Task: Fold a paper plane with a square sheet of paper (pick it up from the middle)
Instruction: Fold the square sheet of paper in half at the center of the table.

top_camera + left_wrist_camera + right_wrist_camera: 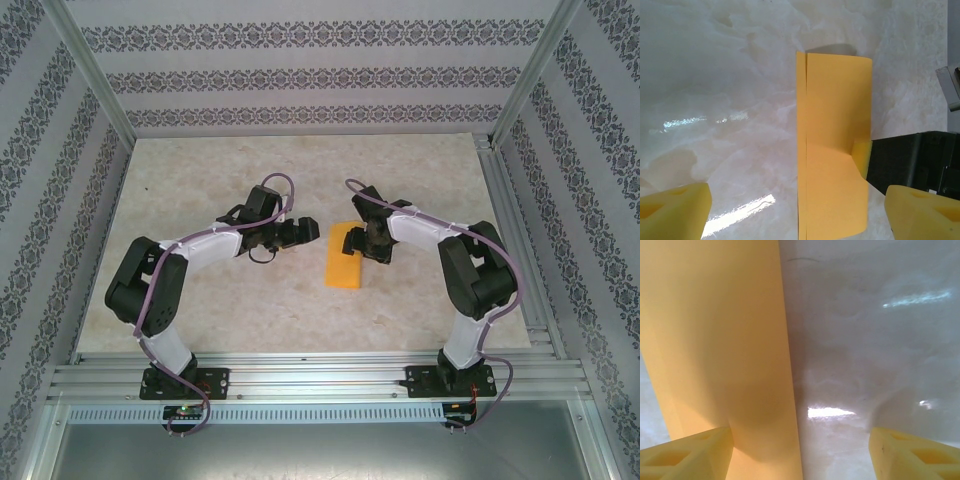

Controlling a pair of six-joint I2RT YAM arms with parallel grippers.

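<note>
The square sheet of paper (345,258) lies on the table between the two arms, folded in half into an orange-yellow rectangle (835,145). Its layered edges run along its left side in the left wrist view. My left gripper (297,232) hovers just left of it, open, and its yellow fingers (675,210) point towards the sheet without touching it. My right gripper (368,243) is over the sheet's far right part, open. One of its fingers (685,455) rests on the paper (715,340) and dents its edge; that fingertip (861,157) shows in the left wrist view. The other hangs over bare table.
The marble-patterned table top (300,170) is bounded by patterned walls and aluminium posts (95,80). A metal rail (320,378) runs along the near edge where the arm bases are bolted. Bare table lies behind and in front of the sheet.
</note>
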